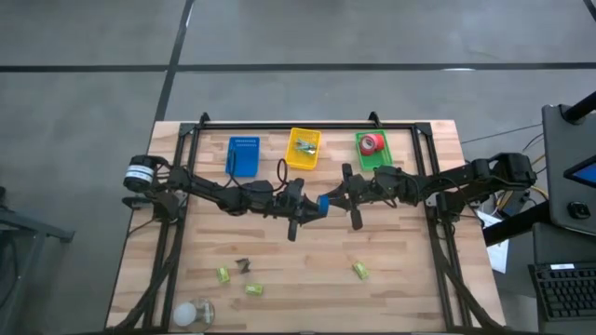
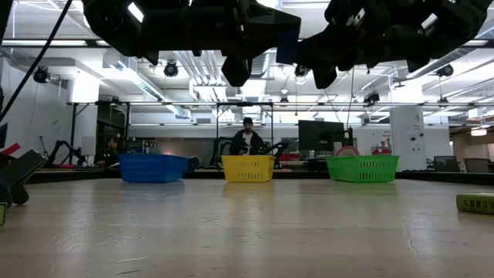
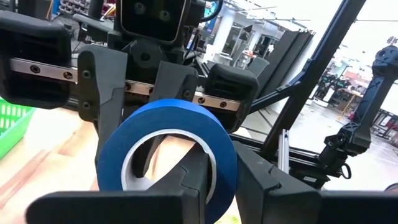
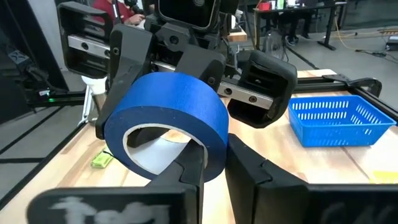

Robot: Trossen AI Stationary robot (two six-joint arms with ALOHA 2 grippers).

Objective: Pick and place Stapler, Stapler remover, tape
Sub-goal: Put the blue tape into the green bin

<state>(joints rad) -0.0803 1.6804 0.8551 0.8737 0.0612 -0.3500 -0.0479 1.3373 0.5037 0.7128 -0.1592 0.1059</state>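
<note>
Left end effector (image 3: 205, 186) and, apparently, the right's fingers (image 3: 112, 87) pinch blue tape (image 3: 168, 158).

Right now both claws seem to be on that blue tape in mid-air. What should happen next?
Probably the left claw should let go: the right claw has pinched the blue tape roll too, above the table, so it can carry it alone.

Bright even overhead lighting, soft shadows, ceiling lights glaring, wrist-view foreground blurred
</note>
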